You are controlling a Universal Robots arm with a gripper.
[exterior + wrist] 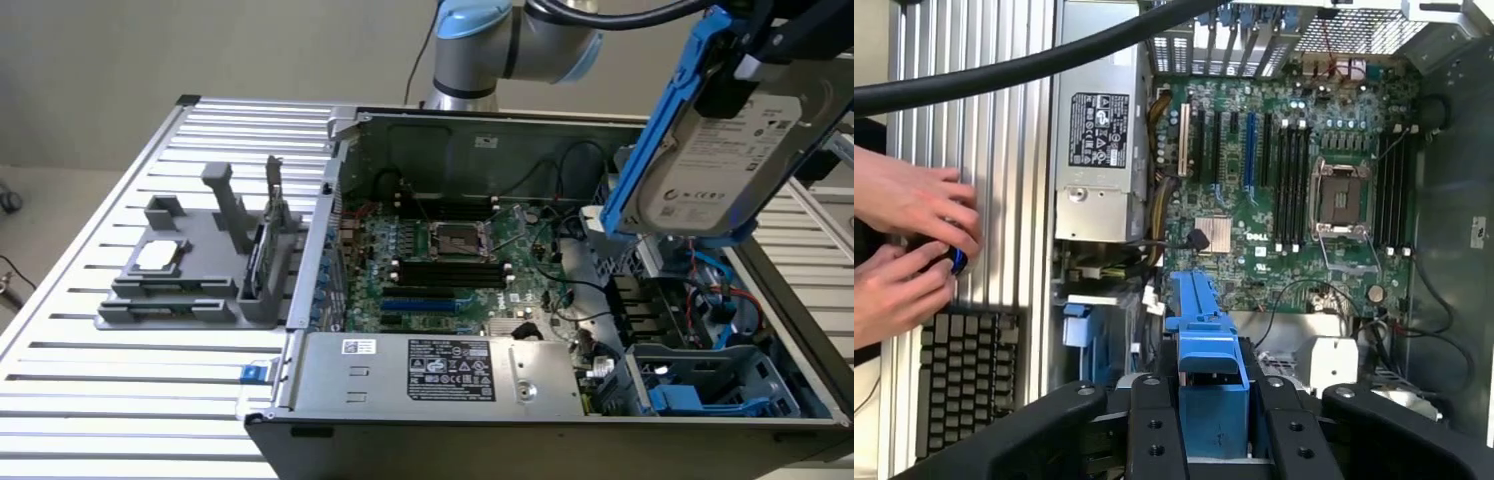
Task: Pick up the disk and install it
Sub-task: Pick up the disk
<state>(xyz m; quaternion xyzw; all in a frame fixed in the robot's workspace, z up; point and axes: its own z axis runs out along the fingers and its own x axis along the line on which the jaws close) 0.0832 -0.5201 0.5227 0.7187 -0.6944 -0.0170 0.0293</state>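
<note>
Gripper (1212,428) clamped on disk (727,150) | disk: silver-grey, white label, blue carrier | held tilted above computer case (481,130)

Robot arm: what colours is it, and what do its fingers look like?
The arm has round silver-grey joints with light blue caps. A thick black cable runs beside it. The gripper is black, with two flat fingers dotted with small round screw holes.

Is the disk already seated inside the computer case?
No, the disk hangs in the air above the open computer case, clamped in the gripper.
</note>
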